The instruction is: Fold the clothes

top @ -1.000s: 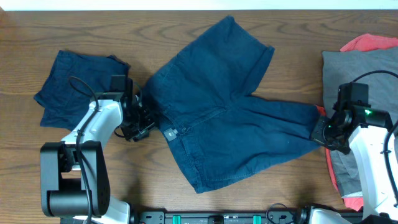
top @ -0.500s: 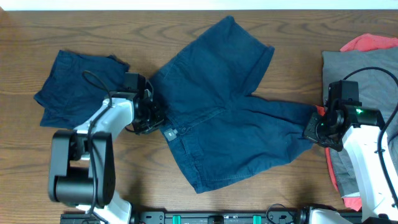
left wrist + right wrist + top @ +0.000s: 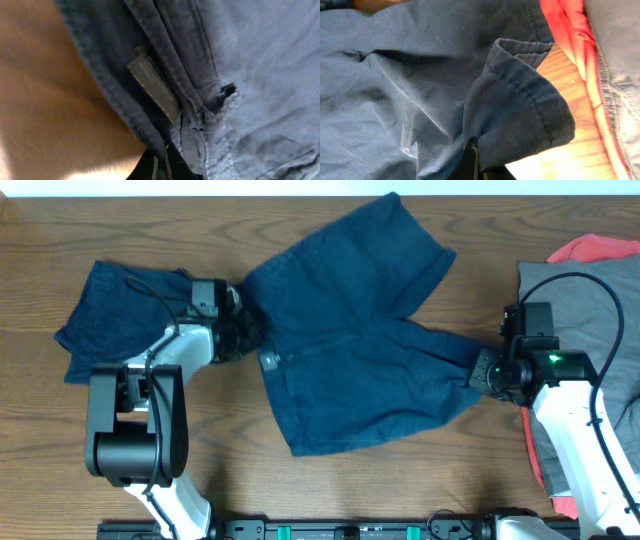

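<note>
Brown wood-grain desk carries soft cloth. Mid-frame the navy shorts lie spread and creased. My left jaws are pinched tight on their seamed waistband, my right jaws on a hemmed leg cuff. Upper left sits a folded navy piece. At the right edge a grey garment lies over a red garment.

The big dark navy fabric shorts are spread mostly flat in the middle, waistband to the left. One leg points up-right and the other points right, with its hem curled over. A smaller dark navy garment sits rumpled on the left, and a grey garment lies on top of a red garment at the right.
</note>
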### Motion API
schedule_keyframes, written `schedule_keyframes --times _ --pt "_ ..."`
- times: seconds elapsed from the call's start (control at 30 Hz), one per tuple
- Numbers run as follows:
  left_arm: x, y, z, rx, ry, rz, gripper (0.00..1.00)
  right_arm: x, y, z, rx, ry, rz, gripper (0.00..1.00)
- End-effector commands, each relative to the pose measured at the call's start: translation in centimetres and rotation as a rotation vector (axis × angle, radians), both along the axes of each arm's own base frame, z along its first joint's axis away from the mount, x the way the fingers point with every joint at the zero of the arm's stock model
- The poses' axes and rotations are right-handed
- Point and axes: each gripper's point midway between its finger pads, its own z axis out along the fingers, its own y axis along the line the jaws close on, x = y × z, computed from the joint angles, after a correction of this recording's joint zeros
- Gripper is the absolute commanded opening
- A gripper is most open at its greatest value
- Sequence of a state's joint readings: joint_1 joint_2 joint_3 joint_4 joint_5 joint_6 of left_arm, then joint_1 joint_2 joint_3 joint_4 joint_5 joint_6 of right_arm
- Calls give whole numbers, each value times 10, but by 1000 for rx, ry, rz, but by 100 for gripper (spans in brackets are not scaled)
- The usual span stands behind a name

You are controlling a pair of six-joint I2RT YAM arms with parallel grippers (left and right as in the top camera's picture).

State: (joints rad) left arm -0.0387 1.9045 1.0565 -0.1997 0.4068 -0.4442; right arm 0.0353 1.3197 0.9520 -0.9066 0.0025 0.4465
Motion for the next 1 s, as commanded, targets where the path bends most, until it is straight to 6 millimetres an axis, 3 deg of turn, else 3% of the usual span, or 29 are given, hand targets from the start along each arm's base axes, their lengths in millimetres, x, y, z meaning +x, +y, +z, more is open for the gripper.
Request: schedule_keyframes --times 0.0,0.13,0.17,0.27,0.3,0.43,0.57,0.73,0.97 --pt "39 12 32 32 -109 25 6 0 6 -6 19 12 -34 1" --pt "48 14 53 31 -100 30 7 0 5 -12 16 34 -46 1" --pt "43 14 53 32 -71 29 17 0 3 -13 7 36 -48 2" --pt "10 13 45 29 86 23 89 -1 -4 -14 -33 43 -57 3" --pt "-8 12 41 21 163 18 98 -2 -5 -14 -42 45 -57 4" --pt "-79 4 36 -25 468 6 98 -4 -7 -14 -53 56 -60 5" --pt "-133 -15 51 -150 710 -1 98 -4 -9 -14 -62 55 -54 8" --pt "-158 -21 54 -162 815 36 98 -4 -9 -14 -65 55 -55 10" --pt "-179 -39 45 -37 732 32 98 -4 -10 -15 -66 57 -57 11"
